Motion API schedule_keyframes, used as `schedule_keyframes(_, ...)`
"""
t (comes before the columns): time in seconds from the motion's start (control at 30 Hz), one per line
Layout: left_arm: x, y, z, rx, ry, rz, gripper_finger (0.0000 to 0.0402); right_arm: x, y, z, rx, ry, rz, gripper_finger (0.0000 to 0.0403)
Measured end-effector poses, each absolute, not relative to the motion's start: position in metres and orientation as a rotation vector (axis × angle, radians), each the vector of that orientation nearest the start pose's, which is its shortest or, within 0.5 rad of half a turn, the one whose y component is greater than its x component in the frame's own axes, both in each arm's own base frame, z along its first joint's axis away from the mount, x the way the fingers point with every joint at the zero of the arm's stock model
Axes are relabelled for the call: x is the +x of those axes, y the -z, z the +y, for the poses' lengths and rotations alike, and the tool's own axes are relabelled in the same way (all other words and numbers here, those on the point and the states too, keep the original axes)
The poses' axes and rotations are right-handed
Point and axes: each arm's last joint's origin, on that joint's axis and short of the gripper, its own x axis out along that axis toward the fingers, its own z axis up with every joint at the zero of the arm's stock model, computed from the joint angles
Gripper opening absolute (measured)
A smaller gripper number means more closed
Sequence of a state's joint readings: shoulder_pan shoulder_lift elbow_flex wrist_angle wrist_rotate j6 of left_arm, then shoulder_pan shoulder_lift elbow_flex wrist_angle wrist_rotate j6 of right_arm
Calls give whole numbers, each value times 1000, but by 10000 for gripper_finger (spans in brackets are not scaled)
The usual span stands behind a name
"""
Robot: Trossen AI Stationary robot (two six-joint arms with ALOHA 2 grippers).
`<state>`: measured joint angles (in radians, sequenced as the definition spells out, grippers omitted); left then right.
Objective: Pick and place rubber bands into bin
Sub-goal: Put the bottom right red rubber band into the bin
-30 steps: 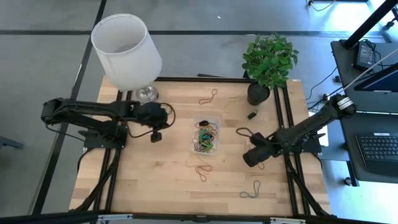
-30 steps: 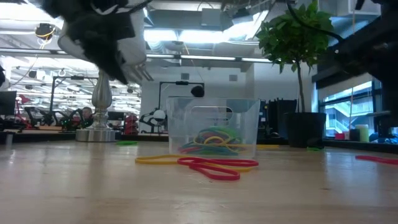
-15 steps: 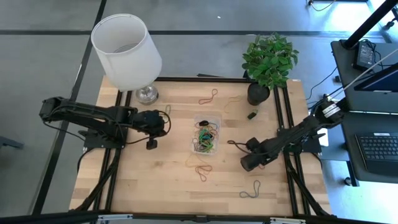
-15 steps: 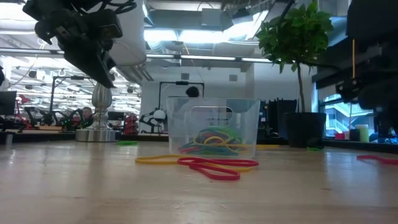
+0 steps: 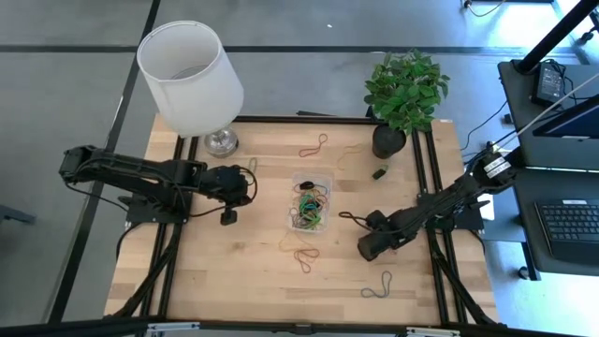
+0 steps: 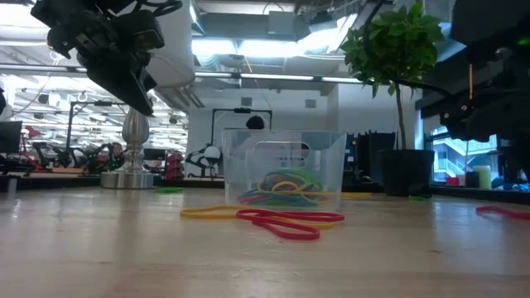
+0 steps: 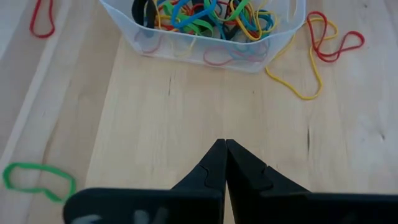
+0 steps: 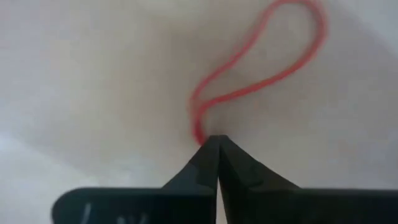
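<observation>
Right end effector (image 8: 217,142) is pinched shut on a thin red rubber band (image 8: 261,74) looping ahead of its tips. Left end effector (image 7: 225,146) is closed and empty, facing the clear plastic bin (image 7: 205,53).

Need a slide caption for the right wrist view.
Right claw shut on a thin red rubber band lying on the table.

No readable text, labels, brands or numbers in any of my views. Nothing printed shows on the bin (image 6: 284,170), the lampshade (image 5: 190,77) or the plant pot (image 5: 387,140). Signage in the room behind the table is too blurred to read.
</observation>
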<state>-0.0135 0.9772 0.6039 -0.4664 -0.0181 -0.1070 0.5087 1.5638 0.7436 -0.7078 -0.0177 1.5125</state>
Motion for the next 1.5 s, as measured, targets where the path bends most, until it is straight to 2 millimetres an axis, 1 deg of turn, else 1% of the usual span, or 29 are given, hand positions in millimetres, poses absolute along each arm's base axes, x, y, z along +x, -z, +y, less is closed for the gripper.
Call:
schedule_keyframes(0.13, 187, -217, -2, -90, -47, 839, 3, 217, -147, 124, 887, 650, 1389, 3)
schedule_keyframes(0.27, 187, -217, -2, -91, -48, 839, 1, 225, -159, 129, 857, 599, 1377, 2)
schedule_keyframes(0.33, 187, -217, -2, -92, -47, 839, 1, 231, -168, 132, 872, 571, 1346, 2)
schedule_keyframes(0.53, 187, -217, -2, -92, -47, 839, 2, 242, -192, 135, 817, 599, 1249, 1)
schedule_keyframes(0.63, 187, -217, -2, -92, -47, 839, 1, 240, -196, 133, 785, 625, 1262, 1)
schedule_keyframes(0.73, 187, -217, -2, -93, -45, 839, 3, 239, -194, 132, 776, 632, 1270, 6)
schedule_keyframes(0.83, 187, -217, -3, -98, -35, 840, 2, 236, -187, 131, 763, 646, 1294, 30)
schedule_keyframes(1.03, 187, -217, -3, -99, -29, 841, 3, 228, -172, 128, 759, 657, 1344, 110)
schedule_keyframes(1.2, 187, -217, -3, -92, -26, 841, 1, 223, -161, 125, 774, 682, 1345, 183)
schedule_keyframes(1.3, 187, -217, -3, -90, -25, 841, 3, 222, -154, 124, 792, 660, 1328, 217)
schedule_keyframes(1.4, 187, -217, -3, -91, -25, 841, 2, 219, -146, 123, 802, 649, 1319, 237)
schedule_keyframes(1.5, 187, -217, -3, -94, -27, 841, 1, 215, -138, 121, 804, 649, 1331, 239)
